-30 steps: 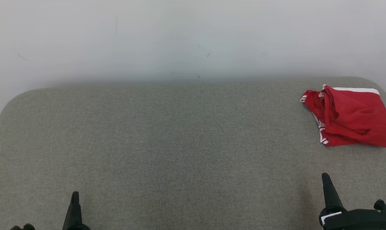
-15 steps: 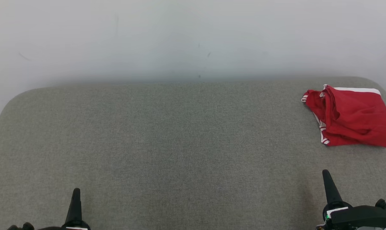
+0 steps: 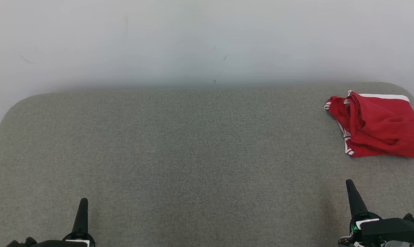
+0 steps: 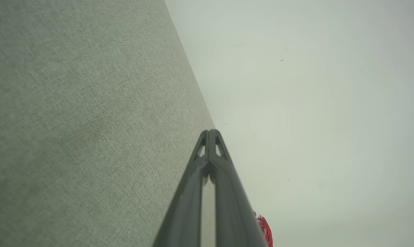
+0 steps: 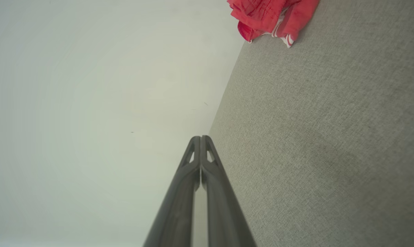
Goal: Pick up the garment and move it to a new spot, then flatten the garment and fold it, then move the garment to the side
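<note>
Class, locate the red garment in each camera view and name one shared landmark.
Head view: red garment far right on the grey surface.
Left wrist view: garment sliver at bottom edge, right of centre.
Right wrist view: garment at top edge, right of centre.
Shared landmark: grey surface meeting the pale wall.

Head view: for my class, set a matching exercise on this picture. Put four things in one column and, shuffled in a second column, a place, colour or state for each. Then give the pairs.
Things
1. garment
2. left fingers
3. right fingers
4. wall

Descriptions
A. lower right, shut, pointing up the picture
B. pale, behind the grey surface
C. red with white trim, lying at the surface's far right
D. lower left, shut, pointing up the picture

Pairs: 1-C, 2-D, 3-A, 4-B
</note>
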`<state>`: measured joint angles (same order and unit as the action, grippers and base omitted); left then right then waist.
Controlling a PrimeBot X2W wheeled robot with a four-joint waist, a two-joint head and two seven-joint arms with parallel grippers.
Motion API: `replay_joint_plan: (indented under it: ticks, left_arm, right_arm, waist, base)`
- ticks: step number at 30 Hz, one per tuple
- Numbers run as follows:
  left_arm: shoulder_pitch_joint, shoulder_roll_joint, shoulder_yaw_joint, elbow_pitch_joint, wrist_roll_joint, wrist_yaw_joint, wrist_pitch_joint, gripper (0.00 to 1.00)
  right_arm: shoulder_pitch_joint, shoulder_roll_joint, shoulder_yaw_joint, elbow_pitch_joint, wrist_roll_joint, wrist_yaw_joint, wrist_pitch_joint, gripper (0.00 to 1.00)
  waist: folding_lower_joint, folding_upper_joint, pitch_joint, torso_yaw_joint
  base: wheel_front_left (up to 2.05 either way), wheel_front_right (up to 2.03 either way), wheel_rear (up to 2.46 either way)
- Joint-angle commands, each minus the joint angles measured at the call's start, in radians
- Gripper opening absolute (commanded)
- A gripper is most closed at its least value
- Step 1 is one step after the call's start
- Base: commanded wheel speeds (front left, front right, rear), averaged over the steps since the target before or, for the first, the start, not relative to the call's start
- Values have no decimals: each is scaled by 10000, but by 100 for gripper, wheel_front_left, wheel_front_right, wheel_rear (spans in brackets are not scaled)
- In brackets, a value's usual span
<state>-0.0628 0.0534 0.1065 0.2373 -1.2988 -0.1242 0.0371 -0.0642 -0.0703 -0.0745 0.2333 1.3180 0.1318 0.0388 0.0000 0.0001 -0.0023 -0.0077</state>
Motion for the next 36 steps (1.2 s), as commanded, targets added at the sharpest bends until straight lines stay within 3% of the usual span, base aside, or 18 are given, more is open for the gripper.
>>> replay_joint_plan:
  ticks: [1,36]
  left_arm:
    - [-174,-4,35,-33,-191,-51,43,0]
    - [-482,-36,89,82,-2918,-105,726,0]
  right_arm:
    - [-163,13,-47,-44,168,-13,45,0]
    - [-443,163,-346,99,2759,-20,683,0]
  waist:
    - [0,-1,1,1]
    - [0,-1,48,68]
  base:
    - [0,0,0]
    - [0,0,0]
